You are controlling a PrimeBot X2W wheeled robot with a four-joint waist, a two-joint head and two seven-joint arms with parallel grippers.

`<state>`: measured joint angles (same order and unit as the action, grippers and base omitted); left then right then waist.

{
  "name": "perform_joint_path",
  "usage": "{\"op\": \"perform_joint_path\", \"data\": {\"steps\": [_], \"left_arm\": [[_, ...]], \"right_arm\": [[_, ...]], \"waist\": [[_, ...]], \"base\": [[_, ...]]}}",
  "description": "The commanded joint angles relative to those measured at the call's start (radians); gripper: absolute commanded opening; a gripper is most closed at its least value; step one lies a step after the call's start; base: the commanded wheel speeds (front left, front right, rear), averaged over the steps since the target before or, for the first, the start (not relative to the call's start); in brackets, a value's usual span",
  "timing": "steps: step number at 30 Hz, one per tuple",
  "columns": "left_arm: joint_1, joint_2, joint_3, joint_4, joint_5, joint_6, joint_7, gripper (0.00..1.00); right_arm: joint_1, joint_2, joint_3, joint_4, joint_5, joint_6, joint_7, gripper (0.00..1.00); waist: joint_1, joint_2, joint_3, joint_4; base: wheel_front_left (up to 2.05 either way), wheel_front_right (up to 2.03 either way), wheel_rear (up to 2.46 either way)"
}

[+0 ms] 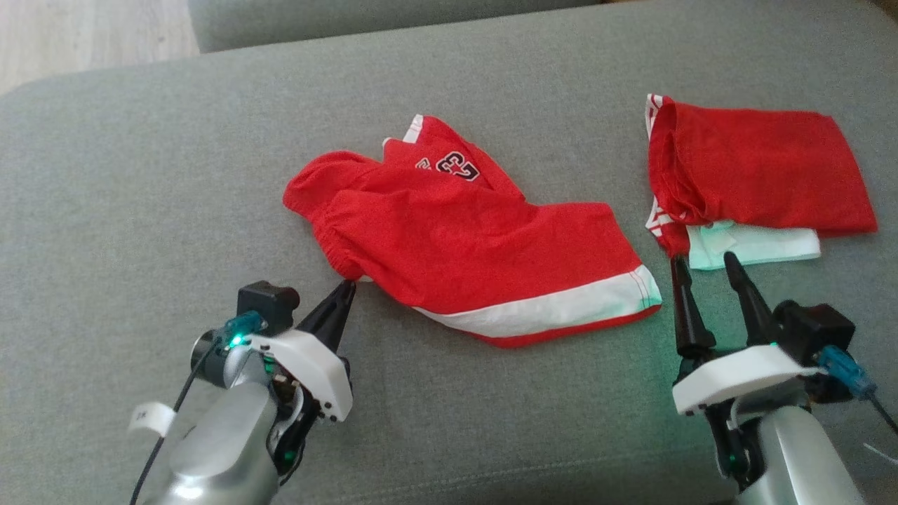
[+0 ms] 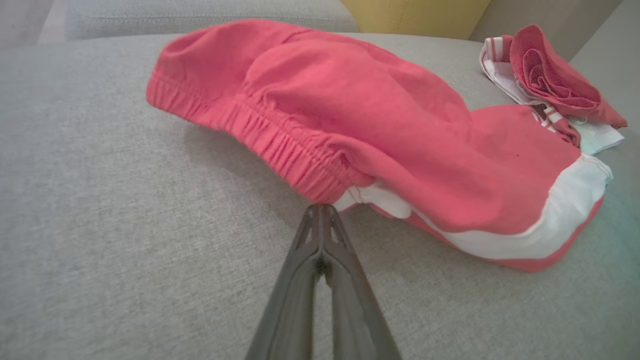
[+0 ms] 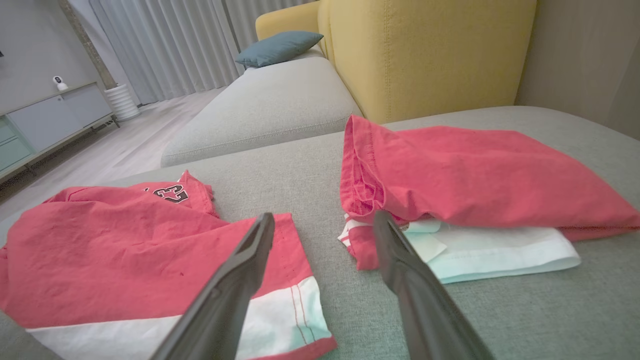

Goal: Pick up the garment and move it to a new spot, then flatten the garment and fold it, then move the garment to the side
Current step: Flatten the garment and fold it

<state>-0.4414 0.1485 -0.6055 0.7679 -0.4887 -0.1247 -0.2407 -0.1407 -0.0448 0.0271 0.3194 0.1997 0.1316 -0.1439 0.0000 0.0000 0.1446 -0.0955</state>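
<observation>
Evidently, a corner pinch for lifting.
Left hand (image 1: 346, 285) gripped the garment (image 1: 463, 238) by the waistband at its fingertips; right hand (image 1: 703, 259) stood open.

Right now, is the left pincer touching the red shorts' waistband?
Touching. Left wrist view: tips of the shut left pincer press into the elastic waistband of the red shorts, no gap.

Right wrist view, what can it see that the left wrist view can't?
Extra in the right wrist view: a blue-grey pillow, pale curtains, a low grey cabinet and the open right gripper.
Extra in the left wrist view: a gathered elastic waistband, with the shut left gripper touching it.
Both: the red shorts with a white stripe, the folded red and white clothes pile, the grey fabric cushion.
</observation>
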Motion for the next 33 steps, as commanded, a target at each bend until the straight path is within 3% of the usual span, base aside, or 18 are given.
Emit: {"op": "perform_joint_path", "data": {"steps": [1, 12, 20, 24, 25, 26, 33], "left_arm": [[-0.028, 0.027, 0.026, -0.034, -0.01, -0.006, -0.016, 0.0], [0.038, 0.04, 0.06, -0.112, -0.017, 0.026, -0.02, 0.0], [0.177, 0.066, 0.208, -0.345, -0.004, 0.09, -0.021, 0.0], [0.272, 0.061, 0.274, -0.459, 0.016, 0.102, -0.021, 0.0], [0.294, 0.055, 0.288, -0.481, 0.022, 0.103, -0.021, 0.28], [0.314, 0.05, 0.297, -0.499, 0.031, 0.101, -0.021, 1.0], [0.384, -0.005, 0.362, -0.574, 0.11, 0.086, -0.021, 1.0]], "right_arm": [[-0.015, -0.005, 0.019, -0.021, -0.01, -0.001, 0.002, 1.0], [0.016, -0.005, 0.02, 0.006, 0.006, -0.001, -0.005, 1.0], [0.045, -0.005, 0.018, 0.007, 0.018, -0.001, -0.025, 1.0], [0.056, -0.005, 0.026, 0.006, 0.026, -0.001, -0.03, 1.0], [0.058, -0.005, 0.027, 0.006, 0.028, -0.001, -0.031, 1.0], [0.061, -0.005, 0.029, 0.005, 0.03, -0.001, -0.031, 1.0], [0.072, -0.005, 0.049, 0.004, 0.037, -0.001, -0.033, 1.0]], "waist": [[0.0, 0.0, -0.015, 0.009], [0.0, 0.0, -0.082, 0.033], [0.0, 0.0, -0.124, 0.095], [0.0, 0.0, -0.145, 0.119], [0.0, 0.0, -0.149, 0.124], [0.0, 0.0, -0.153, 0.127], [0.0, 0.0, -0.16, 0.134]], "base": [[0.0, 0.0, 0.0], [0.0, 0.0, 0.0], [0.0, 0.0, 0.0], [0.0, 0.0, 0.0], [0.0, 0.0, 0.0], [0.0, 0.0, 0.0], [0.0, 0.0, 0.0]]}}
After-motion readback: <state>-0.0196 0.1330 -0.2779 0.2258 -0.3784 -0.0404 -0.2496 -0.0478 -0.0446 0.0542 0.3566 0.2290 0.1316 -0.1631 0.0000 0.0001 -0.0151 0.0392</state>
